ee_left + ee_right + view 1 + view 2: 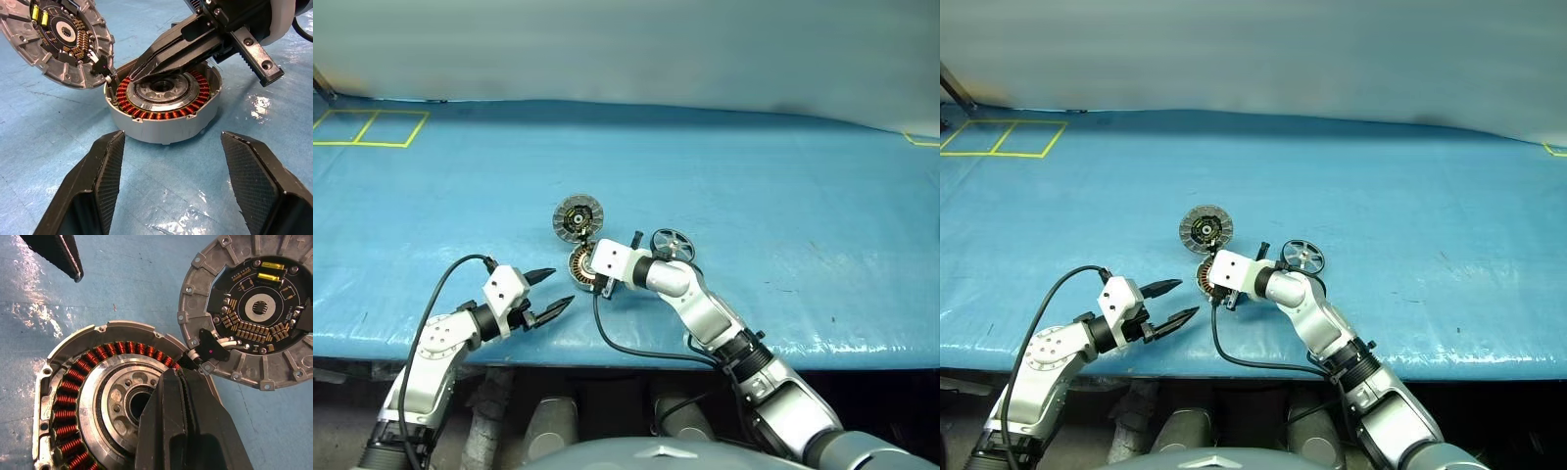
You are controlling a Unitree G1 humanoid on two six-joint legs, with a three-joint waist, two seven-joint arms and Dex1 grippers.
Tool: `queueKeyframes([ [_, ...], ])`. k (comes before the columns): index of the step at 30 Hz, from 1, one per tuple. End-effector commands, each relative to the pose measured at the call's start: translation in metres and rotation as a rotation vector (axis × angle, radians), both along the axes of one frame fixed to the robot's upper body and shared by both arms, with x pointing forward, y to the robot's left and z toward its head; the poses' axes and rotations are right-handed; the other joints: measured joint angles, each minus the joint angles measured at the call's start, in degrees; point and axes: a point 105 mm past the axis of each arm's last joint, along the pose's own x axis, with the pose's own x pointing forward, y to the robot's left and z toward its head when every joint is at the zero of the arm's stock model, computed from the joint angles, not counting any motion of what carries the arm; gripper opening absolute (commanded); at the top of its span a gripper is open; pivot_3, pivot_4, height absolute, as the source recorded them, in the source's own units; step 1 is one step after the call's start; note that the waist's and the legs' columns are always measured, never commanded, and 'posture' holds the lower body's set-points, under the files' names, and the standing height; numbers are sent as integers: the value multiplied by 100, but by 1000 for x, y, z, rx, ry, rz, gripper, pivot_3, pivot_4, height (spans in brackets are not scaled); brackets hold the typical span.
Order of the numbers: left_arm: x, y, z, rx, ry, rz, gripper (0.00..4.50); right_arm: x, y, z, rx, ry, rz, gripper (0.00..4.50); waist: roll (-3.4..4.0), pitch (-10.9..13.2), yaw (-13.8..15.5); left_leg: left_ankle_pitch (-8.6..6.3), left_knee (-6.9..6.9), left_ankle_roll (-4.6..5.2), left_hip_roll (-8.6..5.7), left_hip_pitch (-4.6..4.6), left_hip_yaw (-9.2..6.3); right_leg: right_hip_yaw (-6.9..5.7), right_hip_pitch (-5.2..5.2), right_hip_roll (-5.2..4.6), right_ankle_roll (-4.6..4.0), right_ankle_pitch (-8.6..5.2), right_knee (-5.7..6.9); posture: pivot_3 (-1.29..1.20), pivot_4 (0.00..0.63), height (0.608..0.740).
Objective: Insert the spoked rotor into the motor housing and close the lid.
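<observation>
Right pincer (590, 267), clenched and empty, rested over the motor housing (164, 105), whose lid (254, 308) lay open beside it; spoked rotor (673, 245) waited just beyond, uninserted. Left pincer (546, 294) stood released nearby.

The motor housing (164, 122) is matt cast silver metal; its windings (73, 396) are glossy copper wire around a machined, shiny hub. The lid (254, 313) is rough grey cast metal carrying a dark circuit board. My left gripper's fingers (105, 171) are black, finely textured plastic. The table cover (754, 196) is blue, slightly glossy sheeting.
</observation>
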Motion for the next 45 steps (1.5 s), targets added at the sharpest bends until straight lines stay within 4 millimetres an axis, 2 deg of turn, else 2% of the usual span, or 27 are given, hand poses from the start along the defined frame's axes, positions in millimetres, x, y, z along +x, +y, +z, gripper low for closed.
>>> queueKeyframes([
  [1,0,-3,9,-6,-38,-12,3354,-13,-4,-8,114,136,0,48,-8,-6,11,0,0,0,0,0,0,0,1,0,0,0,0,0,150,740],
  [3,0,-4,10,-8,-39,-13,3354,-17,1,22,342,137,6,48,-12,-7,17,0,0,0,0,-3,-6,-2,1,1,0,0,-2,0,150,740],
  [5,0,-5,11,-12,-41,-17,3354,-19,-1,44,463,106,12,48,-6,0,10,0,-3,0,0,-13,-9,-3,-7,1,11,12,-2,0,150,740],
  [8,-1,-7,14,-15,-47,-28,3354,-24,-10,66,503,60,12,48,1,6,-6,0,-6,0,0,-26,-4,0,-23,0,11,22,-2,0,150,740],
  [11,-3,-12,20,-29,-60,-55,3354,-27,-26,78,475,20,-12,48,-1,6,13,0,-8,0,0,-27,-9,-4,-22,0,14,20,-3,0,150,740],
  [15,-4,-20,32,-59,-59,-87,3354,-22,-60,75,261,-23,-43,48,0,7,38,0,-11,-1,-6,-28,-11,-6,-20,-7,15,11,-9,0,150,740],
  [18,-4,-29,41,-95,-74,-119,3354,-6,-89,63,28,-62,-74,48,3,10,17,0,-9,-1,-9,-28,-3,-2,-18,-9,4,2,-17,0,150,740],
  [21,-1,-35,46,-134,-83,-128,3354,10,-106,65,-81,-74,-85,48,1,11,2,0,-5,0,-5,-20,9,2,-18,-7,3,2,-15,0,150,740],
  [23,1,-37,43,-144,-70,-128,3354,19,-115,63,-176,-63,-64,648,3,12,-19,0,-6,0,-2,-19,8,2,-18,-2,12,7,-12,0,150,740],
  [26,2,-40,40,-149,-59,-136,3354,26,-120,60,-244,-20,-31,1607,1,12,-10,-1,-9,2,-3,-22,6,2,-19,-2,17,21,-13,0,150,740],
  [30,2,-45,43,-173,-54,-146,3354,32,-127,56,-311,39,-12,1607,1,13,16,-4,-10,6,-6,-30,4,2,-20,-5,3,28,-18,0,150,740],
  [34,1,-48,41,-177,-56,-150,3354,30,-129,66,-305,107,47,1607,4,20,27,-5,-10,8,-10,-37,1,2,-21,-9,6,26,-20,0,150,740],
  [38,0,-49,39,-171,-53,-154,3354,30,-134,67,-390,112,81,1607,4,20,24,-5,-9,8,-10,-35,0,1,-21,-9,5,26,-19,0,150,740],
  [42,1,-49,39,-168,-54,-150,3354,35,-137,74,-446,43,93,1607,4,20,24,-5,-9,7,-10,-36,-3,-2,-21,-8,4,25,-18,0,150,740],
  [45,1,-49,38,-166,-54,-148,3354,34,-146,70,-527,41,108,2206,4,20,27,-5,-9,7,-10,-36,-2,-1,-21,-9,4,25,-19,0,150,740],
])
